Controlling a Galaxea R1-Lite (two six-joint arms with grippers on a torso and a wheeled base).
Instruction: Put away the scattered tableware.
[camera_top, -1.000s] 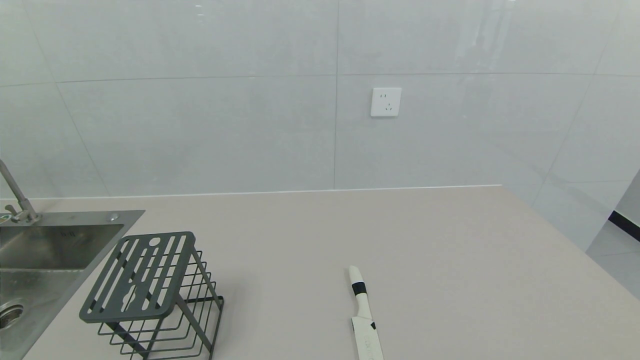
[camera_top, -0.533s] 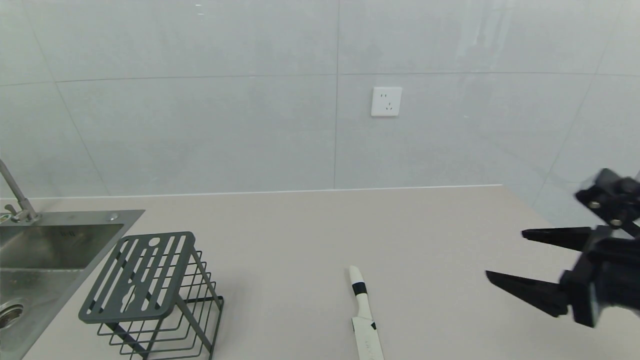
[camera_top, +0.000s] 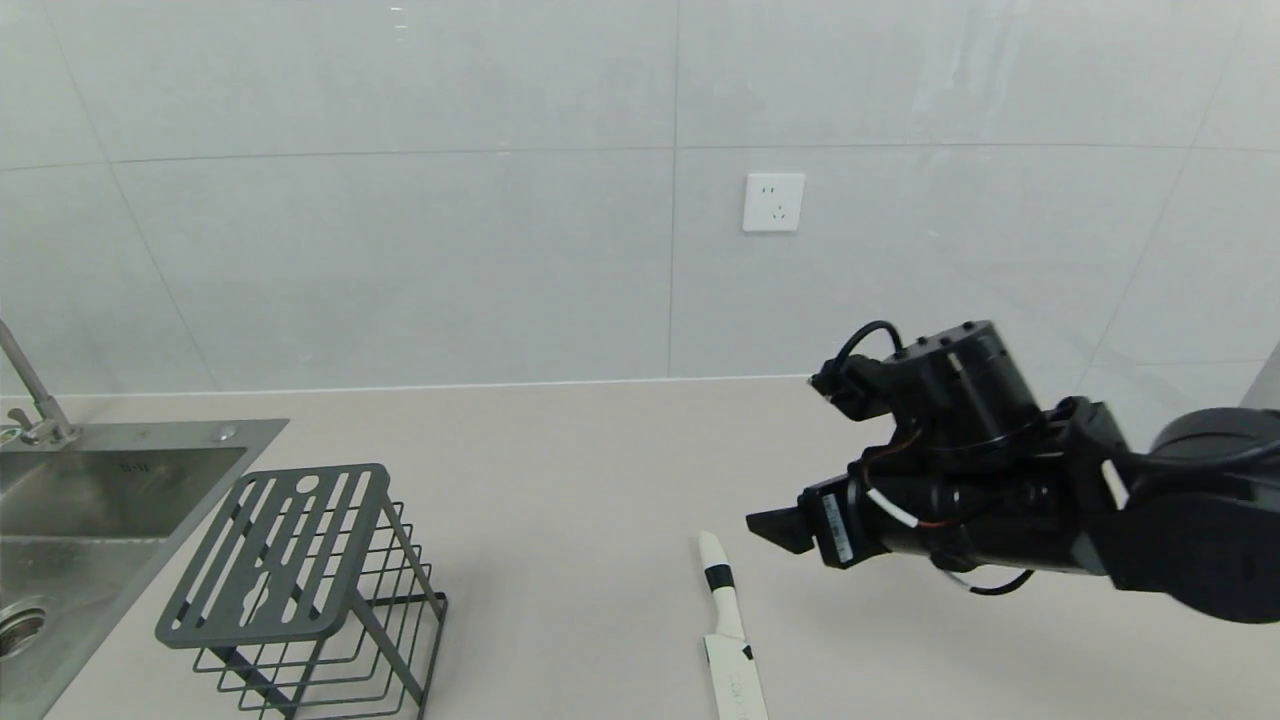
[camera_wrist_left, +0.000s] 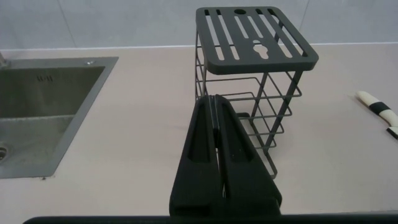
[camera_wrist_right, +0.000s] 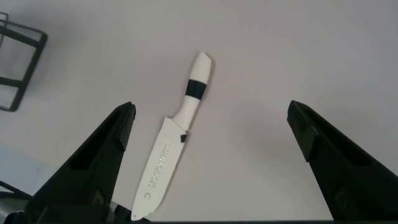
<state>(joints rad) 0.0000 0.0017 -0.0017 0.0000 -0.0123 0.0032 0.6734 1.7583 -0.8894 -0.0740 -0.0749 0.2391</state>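
Note:
A white knife (camera_top: 728, 625) with a black band on its handle lies flat on the beige counter, handle toward the wall. My right gripper (camera_top: 775, 525) hovers above and just right of the handle. In the right wrist view this gripper (camera_wrist_right: 210, 111) is open wide, with the knife (camera_wrist_right: 177, 134) lying on the counter below the gap. A dark grey slotted knife rack (camera_top: 290, 580) stands to the knife's left, beside the sink. My left gripper (camera_wrist_left: 215, 102) is shut on nothing and points at the rack (camera_wrist_left: 255, 56); the knife handle (camera_wrist_left: 376, 106) shows off to one side.
A steel sink (camera_top: 60, 500) with a faucet (camera_top: 30, 400) is set into the counter at the far left. A white socket (camera_top: 772, 202) sits on the tiled wall. The counter ends at the right, past my right arm. Bare counter lies between rack and knife.
My right arm has come in from the right and moved left until its gripper is over the knife handle. Knife and rack have not moved.

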